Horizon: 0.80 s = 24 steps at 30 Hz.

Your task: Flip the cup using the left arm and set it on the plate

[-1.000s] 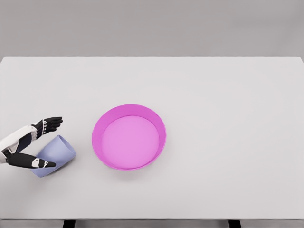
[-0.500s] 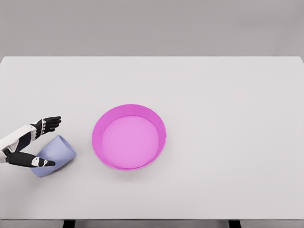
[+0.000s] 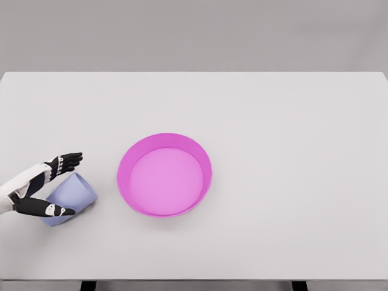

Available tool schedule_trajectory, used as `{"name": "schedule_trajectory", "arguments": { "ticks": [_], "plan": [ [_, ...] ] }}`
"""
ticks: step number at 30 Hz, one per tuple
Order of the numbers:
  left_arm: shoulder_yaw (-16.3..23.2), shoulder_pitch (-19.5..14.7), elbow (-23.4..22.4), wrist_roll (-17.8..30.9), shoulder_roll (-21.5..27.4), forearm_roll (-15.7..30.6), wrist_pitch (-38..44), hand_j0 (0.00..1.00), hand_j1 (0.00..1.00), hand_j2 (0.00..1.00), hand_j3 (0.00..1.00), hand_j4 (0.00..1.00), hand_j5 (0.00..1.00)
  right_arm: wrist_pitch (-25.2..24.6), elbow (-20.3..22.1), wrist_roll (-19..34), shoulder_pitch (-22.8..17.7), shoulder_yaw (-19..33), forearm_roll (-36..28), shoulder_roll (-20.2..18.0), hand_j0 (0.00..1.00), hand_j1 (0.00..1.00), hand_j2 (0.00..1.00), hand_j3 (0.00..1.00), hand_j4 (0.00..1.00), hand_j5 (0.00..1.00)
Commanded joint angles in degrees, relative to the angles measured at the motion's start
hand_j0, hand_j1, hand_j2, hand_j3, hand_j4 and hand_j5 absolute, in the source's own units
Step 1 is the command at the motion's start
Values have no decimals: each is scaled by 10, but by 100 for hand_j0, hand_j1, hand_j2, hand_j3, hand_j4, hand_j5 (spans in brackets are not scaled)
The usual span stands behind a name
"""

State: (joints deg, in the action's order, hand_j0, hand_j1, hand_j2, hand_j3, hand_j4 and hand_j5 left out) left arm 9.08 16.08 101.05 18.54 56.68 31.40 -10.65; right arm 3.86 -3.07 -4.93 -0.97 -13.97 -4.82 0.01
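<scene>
Lavender cup [image 3: 71, 197] on its side, between spread left hand [image 3: 42, 185] fingers, beside plate [image 3: 164, 174]

Bare table [image 3: 291, 121] lies open all around; only the pink plate [image 3: 164, 175] rises near the cup [image 3: 73, 197].

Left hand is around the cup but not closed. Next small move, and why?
Probably close the fingers. The left robot hand straddles the pale blue plastic cup, which lies on its side on the white table, thumb on the near side and fingers on the far side, still spread. It needs a firm grip before it can lift, flip and carry the cup to the round pink plate.
</scene>
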Motion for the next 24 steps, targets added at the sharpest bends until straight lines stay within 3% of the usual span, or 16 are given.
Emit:
{"name": "schedule_trajectory", "arguments": {
  "ticks": [1, 21, 24],
  "plan": [
    [1, 0, 0, 0, 0, 2, 0, 100, 100, 100, 100, 100, 100, 0, 0, 0, 0, 0, 0, 0, 100, 100, 100, 100, 100, 100],
    [1, 3, 0, -13, -1, -3, 21, 100, 100, 100, 100, 100, 100, 0, 0, 0, 0, 0, 0, 0, 100, 100, 100, 100, 100, 100],
    [2, 4, 0, -13, -1, -9, 22, 96, 96, 96, 96, 96, 96, 0, 0, 0, 0, 0, 0, 0, 100, 100, 100, 100, 100, 100]
  ]
}}
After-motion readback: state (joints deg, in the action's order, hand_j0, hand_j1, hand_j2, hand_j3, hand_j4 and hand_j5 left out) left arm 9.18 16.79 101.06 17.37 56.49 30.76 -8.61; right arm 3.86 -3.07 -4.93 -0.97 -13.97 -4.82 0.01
